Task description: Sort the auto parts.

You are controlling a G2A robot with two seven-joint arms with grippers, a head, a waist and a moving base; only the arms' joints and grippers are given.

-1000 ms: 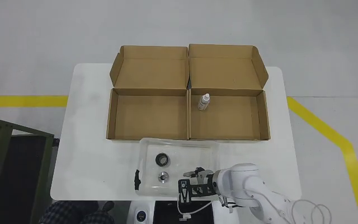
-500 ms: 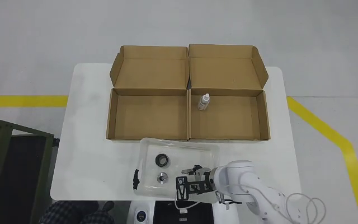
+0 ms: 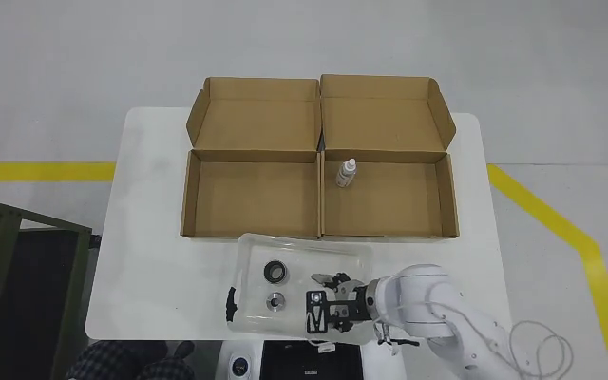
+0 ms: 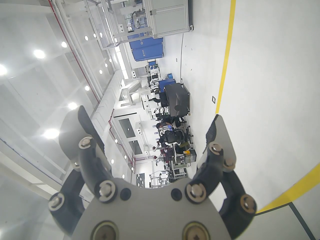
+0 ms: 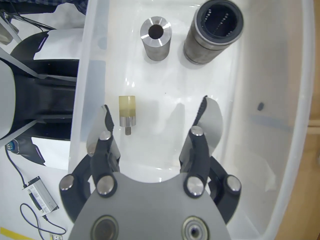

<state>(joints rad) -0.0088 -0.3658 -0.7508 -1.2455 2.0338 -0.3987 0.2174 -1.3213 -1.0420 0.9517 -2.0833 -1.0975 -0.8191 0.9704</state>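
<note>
**Left arm.** The left gripper (image 4: 150, 118) is turned away from the work surface toward the hall. Its fingers are spread wide with nothing between them.

**Table, left to right.** On the white table (image 3: 152, 237), the left cardboard box (image 3: 252, 198) lies open with its lid folded back. Just in front of the boxes sits the clear plastic tray (image 3: 249, 249). A small black item (image 3: 231, 304) sits at the tray's left rim, too small to identify.

Two parts stand upright at the tray's left end. The linear bearing (image 3: 276, 271) is dark-rimmed and on the side nearer the boxes. The steel sleeve (image 3: 275, 302) is smaller, has a centre bore and is on the side nearer the robot. They are close together but apart.

Further right in the tray, the cream-capped stud (image 5: 127, 112) lies on its side on the tray floor, with its threaded end pointing back toward the wrist.

**Right arm.** The right gripper (image 5: 155, 104) hangs over the middle of the tray. Its fingers are parted and it grasps nothing. The stud lies inside the gap, just beside one finger (image 5: 108, 118) and well apart from the other.

**Right side.** The right cardboard box (image 3: 399, 199) touches the left one along their shared wall. A small white bottle (image 3: 345, 172) stands in its far-left corner.
</note>
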